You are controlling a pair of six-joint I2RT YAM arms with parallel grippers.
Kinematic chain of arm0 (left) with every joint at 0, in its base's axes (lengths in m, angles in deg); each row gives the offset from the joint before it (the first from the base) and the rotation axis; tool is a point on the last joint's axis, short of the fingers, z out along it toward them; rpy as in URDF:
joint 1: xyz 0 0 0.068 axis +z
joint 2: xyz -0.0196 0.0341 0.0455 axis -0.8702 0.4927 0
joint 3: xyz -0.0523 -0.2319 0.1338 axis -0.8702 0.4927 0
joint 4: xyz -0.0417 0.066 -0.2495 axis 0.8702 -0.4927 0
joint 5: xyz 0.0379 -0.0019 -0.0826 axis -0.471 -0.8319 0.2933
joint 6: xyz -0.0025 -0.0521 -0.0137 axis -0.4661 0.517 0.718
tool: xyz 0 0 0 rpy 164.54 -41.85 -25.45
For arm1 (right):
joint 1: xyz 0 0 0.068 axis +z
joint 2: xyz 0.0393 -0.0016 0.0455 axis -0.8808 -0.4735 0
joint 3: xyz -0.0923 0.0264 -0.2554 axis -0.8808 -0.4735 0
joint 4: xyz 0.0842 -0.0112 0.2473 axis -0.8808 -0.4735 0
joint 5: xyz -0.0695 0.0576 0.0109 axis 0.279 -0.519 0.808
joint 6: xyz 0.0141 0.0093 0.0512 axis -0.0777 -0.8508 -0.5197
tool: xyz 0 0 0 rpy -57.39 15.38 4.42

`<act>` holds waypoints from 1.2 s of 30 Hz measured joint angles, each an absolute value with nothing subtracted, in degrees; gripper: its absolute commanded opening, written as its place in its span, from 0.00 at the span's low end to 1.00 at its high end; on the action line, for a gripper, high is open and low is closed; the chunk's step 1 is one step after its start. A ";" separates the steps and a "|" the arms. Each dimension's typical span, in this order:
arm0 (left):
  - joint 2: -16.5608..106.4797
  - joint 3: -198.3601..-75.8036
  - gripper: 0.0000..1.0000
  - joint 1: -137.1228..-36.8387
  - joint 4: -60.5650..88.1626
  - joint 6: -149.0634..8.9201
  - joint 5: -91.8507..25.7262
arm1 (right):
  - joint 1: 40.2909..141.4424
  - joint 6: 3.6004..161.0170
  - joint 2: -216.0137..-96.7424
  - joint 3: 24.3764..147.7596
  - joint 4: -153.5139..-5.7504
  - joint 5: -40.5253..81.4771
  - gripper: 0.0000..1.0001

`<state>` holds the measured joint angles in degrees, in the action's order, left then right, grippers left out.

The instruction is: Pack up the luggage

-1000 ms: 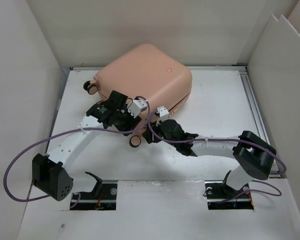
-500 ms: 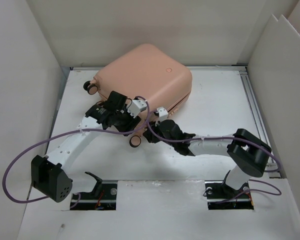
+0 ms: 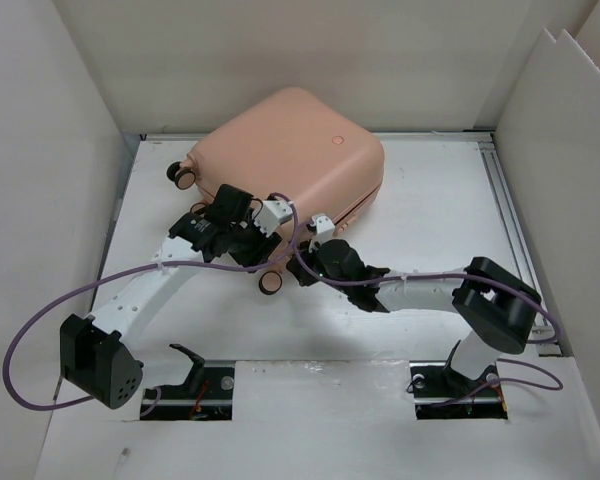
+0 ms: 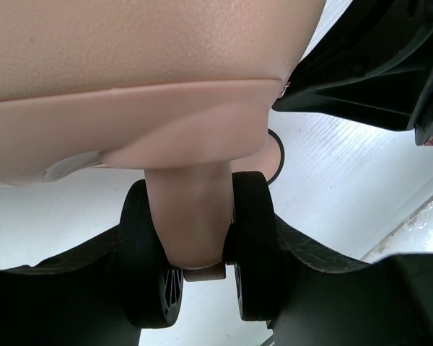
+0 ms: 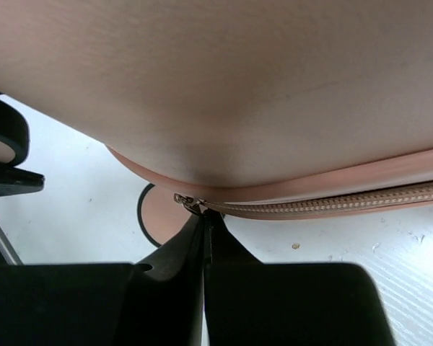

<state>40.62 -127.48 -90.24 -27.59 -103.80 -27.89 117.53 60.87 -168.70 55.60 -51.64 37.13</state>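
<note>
The left gripper (image 4: 202,306) has its two black fingers (image 4: 50,303) closed against the outer faces of a twin-wheel caster (image 4: 200,249), clasping the pair of black wheels on their peach fork. The right gripper (image 5: 204,220) has its fingers (image 5: 289,303) drawn together with only a hairline seam between them, their tips pinching the metal zip pull (image 5: 186,202) at the end of the zip track (image 5: 346,202) that runs along the shell's lower edge. Just beyond those fingertips sits another wheel (image 5: 155,215), a pink disc with a black rim, resting on the white table (image 3: 430,220). Both grippers meet at the near corner of the luggage (image 3: 290,150), a peach-pink hard-shell case that lies flat and closed toward the far side of the table, left of centre, its broad face up. A further caster (image 3: 180,173) juts from its far left corner. From the overhead view, the two white arms reach in from their bases at the near edge, the left bending in from the left and the right from the right, each trailing a purple cable (image 3: 40,330). White panels (image 3: 40,150) wall in the table
</note>
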 measured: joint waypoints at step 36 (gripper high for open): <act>40.18 -126.76 0.00 -90.28 -26.83 -103.63 -28.44 | 117.38 61.86 -168.86 56.56 -53.91 36.80 0.30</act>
